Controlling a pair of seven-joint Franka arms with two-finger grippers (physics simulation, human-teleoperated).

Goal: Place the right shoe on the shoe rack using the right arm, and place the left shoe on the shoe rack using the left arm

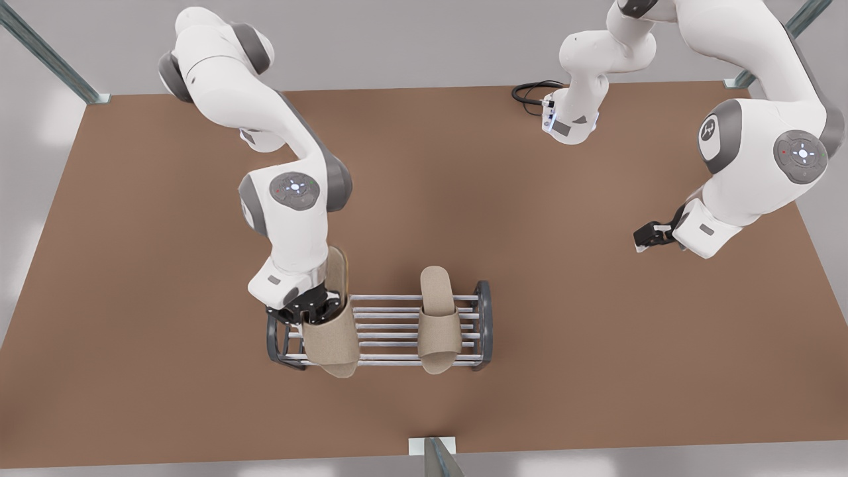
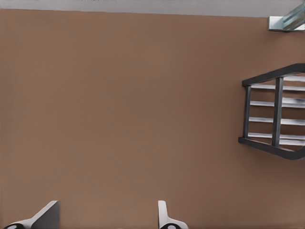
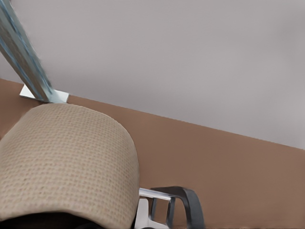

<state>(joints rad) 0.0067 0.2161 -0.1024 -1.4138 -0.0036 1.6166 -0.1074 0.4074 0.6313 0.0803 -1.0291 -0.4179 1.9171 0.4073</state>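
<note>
Front view: woven beige right shoe (image 1: 331, 338) held above silver-barred, apparently metal shoe rack (image 1: 391, 318)

A plain brown bench (image 1: 165, 265) sits under even light, pale grey walls (image 1: 411, 40) around, metal frame posts (image 1: 46, 56) at its corners.

Beige right shoe (image 1: 331, 331) tilted at the shoe rack's (image 1: 391, 328) end, left shoe (image 1: 438, 318) flat across its bars
</note>
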